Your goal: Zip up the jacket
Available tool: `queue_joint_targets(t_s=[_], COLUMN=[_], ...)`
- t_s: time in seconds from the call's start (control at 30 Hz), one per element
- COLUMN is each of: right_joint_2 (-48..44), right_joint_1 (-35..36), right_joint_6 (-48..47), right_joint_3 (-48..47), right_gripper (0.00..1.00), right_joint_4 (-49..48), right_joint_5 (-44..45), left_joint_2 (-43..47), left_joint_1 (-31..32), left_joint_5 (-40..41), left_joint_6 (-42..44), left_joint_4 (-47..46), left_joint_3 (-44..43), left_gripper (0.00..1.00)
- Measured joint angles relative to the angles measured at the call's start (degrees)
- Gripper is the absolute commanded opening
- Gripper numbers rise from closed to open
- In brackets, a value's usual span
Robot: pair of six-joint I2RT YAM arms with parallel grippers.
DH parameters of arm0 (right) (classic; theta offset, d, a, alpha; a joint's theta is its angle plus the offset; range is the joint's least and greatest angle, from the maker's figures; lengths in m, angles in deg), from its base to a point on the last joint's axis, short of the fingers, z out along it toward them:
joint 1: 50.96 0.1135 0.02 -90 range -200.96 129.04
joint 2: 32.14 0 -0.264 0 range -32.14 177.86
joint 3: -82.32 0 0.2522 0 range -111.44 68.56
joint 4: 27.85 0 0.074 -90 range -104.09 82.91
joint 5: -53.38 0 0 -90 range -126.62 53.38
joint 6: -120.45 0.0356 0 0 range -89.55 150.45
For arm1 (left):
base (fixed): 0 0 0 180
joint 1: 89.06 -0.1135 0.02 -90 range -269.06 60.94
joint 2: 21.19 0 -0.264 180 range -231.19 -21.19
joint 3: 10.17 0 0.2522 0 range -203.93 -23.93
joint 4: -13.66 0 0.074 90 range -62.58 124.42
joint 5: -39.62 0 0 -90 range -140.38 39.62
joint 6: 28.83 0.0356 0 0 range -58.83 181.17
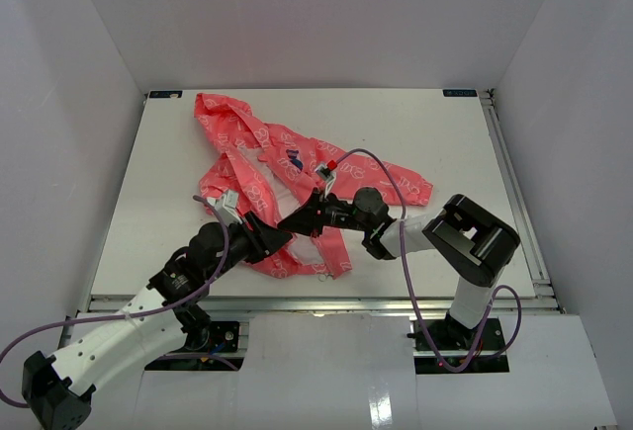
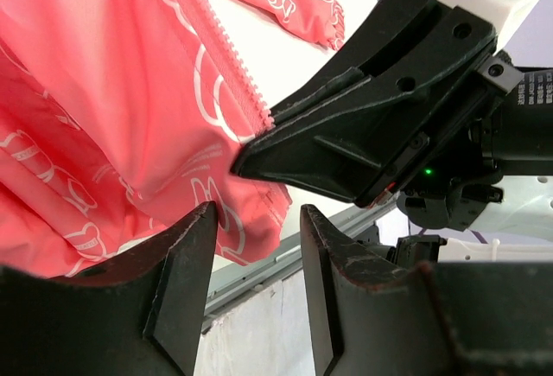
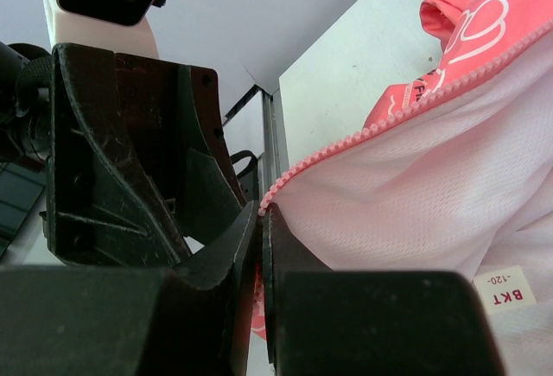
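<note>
On a white table (image 1: 445,153), the jacket (image 1: 257,153) is spread open ahead of both grippers. Its zipper edge (image 3: 346,145) is pinched in the closed right gripper (image 3: 261,220). The left gripper (image 2: 257,213) is set half open at the hem, and nothing is clamped.

Light: bright, even and diffuse from overhead; the white walls (image 1: 297,15) bounce it.
Shadows: soft and faint on the table (image 1: 435,143).
Glare: pale streak on the near white cover (image 1: 381,400).
Focus: top view crisp; wrist views soften along their lower edges.
Colour: jacket (image 2: 86,117) strongly saturated.
</note>
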Motion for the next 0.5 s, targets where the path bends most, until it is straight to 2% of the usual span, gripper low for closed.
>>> queue_joint_targets(t_s=[0.5], right_joint_2=[0.0], right_joint_1=[1.7], right_joint_6=[-0.9], right_joint_3=[0.3], right_gripper=[0.08], right_joint_4=[0.1], right_joint_5=[2.5], left_joint_2=[-1.5], left_joint_1=[0.0], left_joint_5=[0.0], left_joint_6=[-1.4], left_joint_4=[-0.9], left_joint_3=[1.1], left_gripper=[0.30])
